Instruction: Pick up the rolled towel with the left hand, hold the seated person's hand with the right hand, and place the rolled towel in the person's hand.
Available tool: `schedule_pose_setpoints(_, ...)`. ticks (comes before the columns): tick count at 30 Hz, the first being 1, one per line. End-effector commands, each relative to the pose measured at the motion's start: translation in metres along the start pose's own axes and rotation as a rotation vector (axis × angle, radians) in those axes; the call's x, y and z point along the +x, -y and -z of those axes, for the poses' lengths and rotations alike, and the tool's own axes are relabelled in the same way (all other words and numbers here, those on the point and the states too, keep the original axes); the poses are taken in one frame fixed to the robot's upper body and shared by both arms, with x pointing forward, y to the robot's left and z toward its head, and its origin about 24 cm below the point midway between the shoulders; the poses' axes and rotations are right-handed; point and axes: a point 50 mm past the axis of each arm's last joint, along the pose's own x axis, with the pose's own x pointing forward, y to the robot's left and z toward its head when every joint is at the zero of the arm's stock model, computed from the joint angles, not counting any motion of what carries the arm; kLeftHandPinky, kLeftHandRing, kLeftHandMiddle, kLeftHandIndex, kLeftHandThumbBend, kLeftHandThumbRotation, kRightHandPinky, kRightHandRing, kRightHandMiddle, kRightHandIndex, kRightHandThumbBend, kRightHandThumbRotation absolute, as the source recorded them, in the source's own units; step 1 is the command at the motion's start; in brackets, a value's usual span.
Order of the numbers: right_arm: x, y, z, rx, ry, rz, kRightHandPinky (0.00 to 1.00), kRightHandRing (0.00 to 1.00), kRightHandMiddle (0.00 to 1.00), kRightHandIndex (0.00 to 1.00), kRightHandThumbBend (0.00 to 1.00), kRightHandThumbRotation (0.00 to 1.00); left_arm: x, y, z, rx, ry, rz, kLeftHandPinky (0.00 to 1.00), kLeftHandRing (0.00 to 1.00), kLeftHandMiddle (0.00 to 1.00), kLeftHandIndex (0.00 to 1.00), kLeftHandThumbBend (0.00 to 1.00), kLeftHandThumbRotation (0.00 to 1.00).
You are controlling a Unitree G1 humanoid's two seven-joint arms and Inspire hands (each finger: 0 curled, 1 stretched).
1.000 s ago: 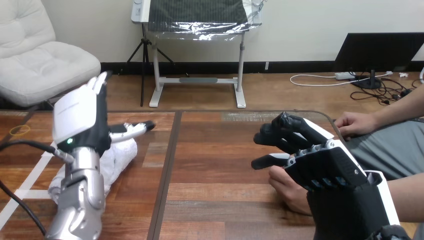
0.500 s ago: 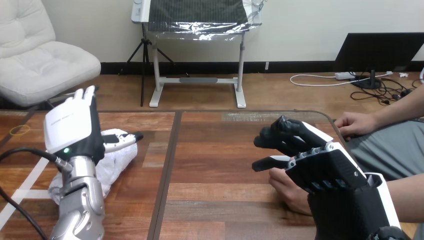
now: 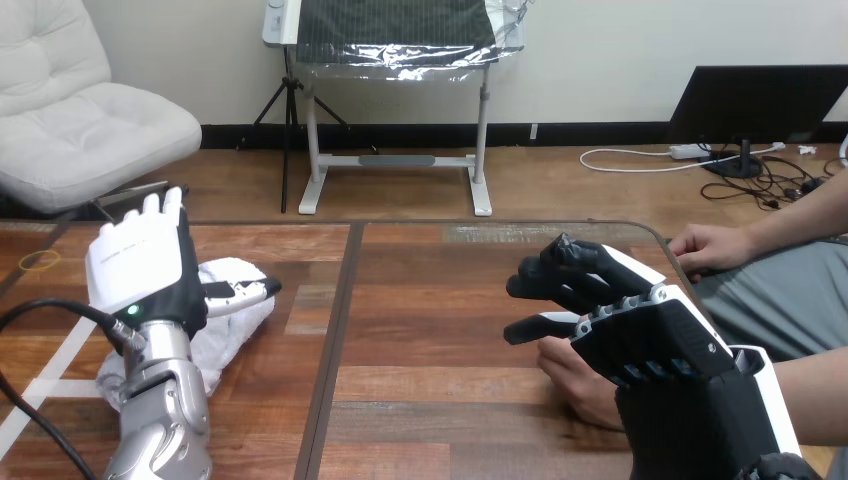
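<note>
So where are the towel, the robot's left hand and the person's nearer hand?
towel (image 3: 232,335), head view, on its white folds.
left hand (image 3: 135,262), head view, on the white shell of its back.
person's nearer hand (image 3: 572,372), head view, on its bare part above the table.

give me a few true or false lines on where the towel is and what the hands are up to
1. The rolled towel lies on the left part of the table. True.
2. The left hand has its fingers curled round the rolled towel. False: its fingers are straight and point up, with the towel lying behind it on the table.
3. The person's hand at the view's lower right lies under the right hand. True.
4. The rolled towel sits in that person's hand. False: it is across the table, beside the left hand.
</note>
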Motion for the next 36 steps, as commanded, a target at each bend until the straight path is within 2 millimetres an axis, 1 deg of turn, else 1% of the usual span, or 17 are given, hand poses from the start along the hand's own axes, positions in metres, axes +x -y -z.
schedule_pose_setpoints(1, 0.009, 0.002, -0.008, -0.019, 0.083, -0.004, 0.6, 0.74, 0.77, 0.78, 0.84, 0.99, 0.018, -0.019, -0.015, -0.004, 0.038, -0.071, 0.96, 0.94, 0.95, 0.94, 0.97, 0.49)
schedule_pose_setpoints(17, 0.01, 0.002, -0.01, -0.016, 0.084, 0.004, 0.59, 0.74, 0.76, 0.77, 0.84, 1.0, 0.022, -0.008, -0.008, 0.004, -0.007, -0.004, 0.96, 0.94, 0.95, 0.94, 0.96, 0.49)
schedule_pose_setpoints(26, 0.01, 0.002, -0.01, -0.011, 0.082, -0.002, 0.6, 0.74, 0.76, 0.77, 0.85, 1.0, 0.025, -0.006, -0.008, -0.001, -0.03, 0.039, 0.96, 0.93, 0.95, 0.94, 0.96, 0.52)
schedule_pose_setpoints(36, 0.01, 0.004, -0.011, -0.013, 0.074, -0.007, 0.6, 0.75, 0.77, 0.78, 0.86, 1.0, 0.028, -0.003, -0.006, -0.009, -0.053, 0.073, 0.95, 0.93, 0.95, 0.94, 0.95, 0.52)
